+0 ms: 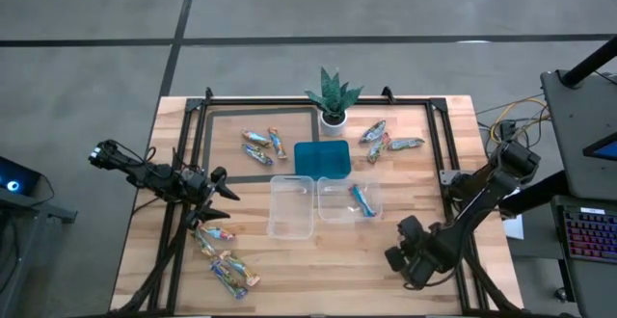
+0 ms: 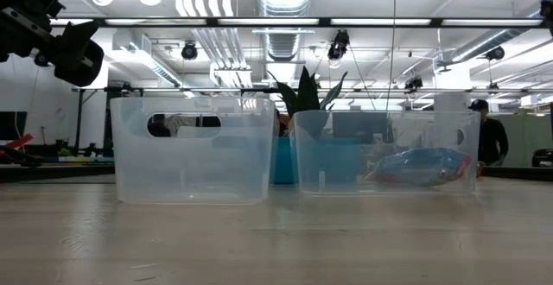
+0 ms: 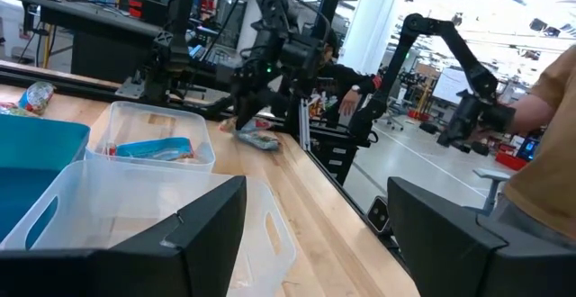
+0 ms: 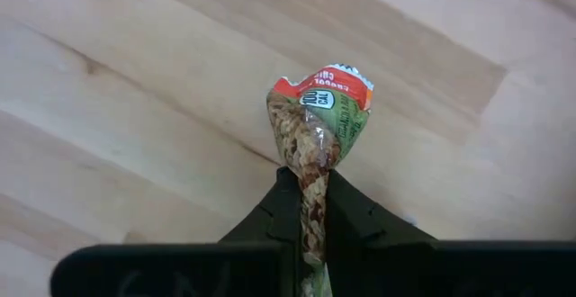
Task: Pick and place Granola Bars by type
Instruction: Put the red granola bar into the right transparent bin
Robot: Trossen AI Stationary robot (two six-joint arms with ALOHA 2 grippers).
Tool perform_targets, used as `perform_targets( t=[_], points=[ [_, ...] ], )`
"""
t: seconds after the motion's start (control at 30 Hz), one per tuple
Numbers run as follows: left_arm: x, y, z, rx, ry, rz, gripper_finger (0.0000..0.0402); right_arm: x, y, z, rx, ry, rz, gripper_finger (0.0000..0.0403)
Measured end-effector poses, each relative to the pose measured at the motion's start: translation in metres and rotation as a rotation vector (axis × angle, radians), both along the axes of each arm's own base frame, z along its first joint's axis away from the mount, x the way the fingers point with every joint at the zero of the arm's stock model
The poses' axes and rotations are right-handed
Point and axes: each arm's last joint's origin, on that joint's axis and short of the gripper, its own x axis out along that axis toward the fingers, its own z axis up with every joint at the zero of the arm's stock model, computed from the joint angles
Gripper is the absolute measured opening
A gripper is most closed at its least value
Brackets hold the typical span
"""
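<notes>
Sorting has barely started: one blue bar (image 1: pixel 362 198) lies in the right clear tub (image 1: pixel 372 210), the left tub (image 1: pixel 291 227) looks empty, and bars still sit in clusters at 11 o'clock (image 1: pixel 262 145), 1 o'clock (image 1: pixel 388 141) and 7 o'clock (image 1: pixel 224 256) on the counter (image 1: pixel 328 270). The right hand (image 4: pixel 310 209), low at 4 o'clock, pinches a green-and-orange bar (image 4: pixel 318 121) pressed between its fingers. The left hand (image 1: pixel 224 195) waits at 9 o'clock, fingers spread.

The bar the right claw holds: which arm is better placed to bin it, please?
The right. Its claw is already shut on a granola bar, close to the clear tubs; the left claw is open, empty.
</notes>
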Motion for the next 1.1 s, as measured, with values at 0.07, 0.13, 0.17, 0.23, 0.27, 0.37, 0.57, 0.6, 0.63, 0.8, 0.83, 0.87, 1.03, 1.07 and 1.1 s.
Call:
perform_targets(
  t=[0.07, 0.13, 0.17, 0.23, 0.27, 0.37, 0.57, 0.6, 0.63, 0.8, 0.83, 0.87, 1.03, 1.07, 1.1],
  points=[
    [0.0, 0.0, 0.0, 0.0, 0.0, 0.0, 0.025, 0.002, 0.002, 0.009, -0.007, 0.002, 0.003, 0.0014],
    [0.0, 0.0, 0.0, 0.0, 0.0, 0.0, 0.025, 0.004, 0.005, 0.018, 0.002, -0.008, -0.002, 0.0014],
    [0.0, 0.0, 0.0, 0.0, 0.0, 0.0, 0.025, 0.006, 0.006, 0.024, 0.008, -0.015, -0.006, 0.0014],
    [0.0, 0.0, 0.0, 0.0, 0.0, 0.0, 0.025, 0.01, 0.008, 0.035, 0.02, -0.027, -0.021, 0.0014],
    [0.0, 0.0, 0.0, 0.0, 0.0, 0.0, 0.025, 0.013, 0.009, 0.041, 0.031, -0.037, -0.027, 0.0014],
    [0.0, 0.0, 0.0, 0.0, 0.0, 0.0, 0.025, 0.024, 0.011, 0.063, 0.076, -0.078, -0.046, 0.0013],
    [0.0, 0.0, 0.0, 0.0, 0.0, 0.0, 0.025, 0.045, 0.002, 0.112, 0.113, -0.158, -0.079, 0.0013],
    [0.0, 0.0, 0.0, 0.0, 0.0, 0.0, 0.025, 0.048, -0.001, 0.12, 0.107, -0.177, -0.09, 0.0013],
    [0.0, 0.0, 0.0, 0.0, 0.0, 0.0, 0.025, 0.052, -0.005, 0.128, 0.099, -0.193, -0.099, 0.0013],
    [0.0, 0.0, 0.0, 0.0, 0.0, 0.0, 0.025, 0.073, -0.03, 0.157, 0.071, -0.229, -0.152, 0.0013],
    [0.0, 0.0, 0.0, 0.0, 0.0, 0.0, 0.025, 0.079, -0.036, 0.16, 0.063, -0.228, -0.157, 0.0013],
    [0.0, 0.0, 0.0, 0.001, 0.0, 0.0, 0.025, 0.084, -0.041, 0.163, 0.056, -0.229, -0.162, 0.0013],
    [0.0, 0.0, 0.0, 0.0, 0.0, 0.0, 0.025, 0.117, -0.073, 0.165, 0.018, -0.227, -0.176, 0.0013],
    [0.0, 0.0, 0.0, 0.0, 0.0, 0.0, 0.025, 0.123, -0.08, 0.163, 0.007, -0.218, -0.178, 0.0013],
    [0.0, 0.0, 0.0, 0.0, 0.0, 0.0, 0.025, 0.129, -0.086, 0.16, -0.004, -0.208, -0.182, 0.0013]
  ],
)
